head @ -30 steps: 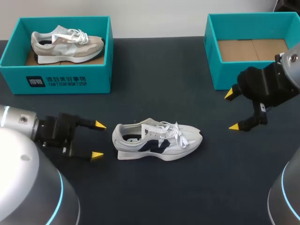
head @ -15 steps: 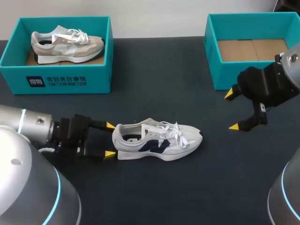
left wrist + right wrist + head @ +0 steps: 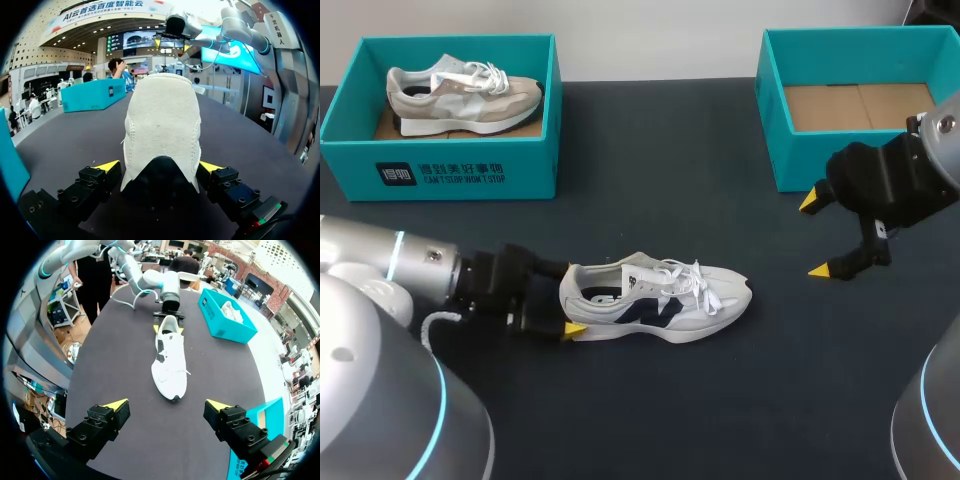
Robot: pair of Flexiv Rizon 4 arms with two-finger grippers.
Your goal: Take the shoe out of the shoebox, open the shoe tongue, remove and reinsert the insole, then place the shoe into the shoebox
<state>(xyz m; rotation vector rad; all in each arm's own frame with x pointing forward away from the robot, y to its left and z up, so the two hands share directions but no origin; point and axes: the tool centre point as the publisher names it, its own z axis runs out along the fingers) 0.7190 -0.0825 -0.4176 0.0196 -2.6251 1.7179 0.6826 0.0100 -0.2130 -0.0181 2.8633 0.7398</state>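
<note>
A white shoe (image 3: 655,300) stands mid-table (image 3: 650,200), toe toward 3 o'clock. The left gripper (image 3: 568,298) is at its heel. At 3 o'clock hangs the right gripper (image 3: 817,236), fingers spread, just below the 2 o'clock box (image 3: 775,140).

White-navy shoe (image 3: 655,300) upright on table (image 3: 670,410)

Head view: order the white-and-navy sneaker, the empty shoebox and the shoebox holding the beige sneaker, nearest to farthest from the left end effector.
1. white-and-navy sneaker: mid-table, its heel between the fingers of the left end effector.
2. shoebox holding the beige sneaker: back left corner.
3. empty shoebox: back right corner, across the table.
</note>
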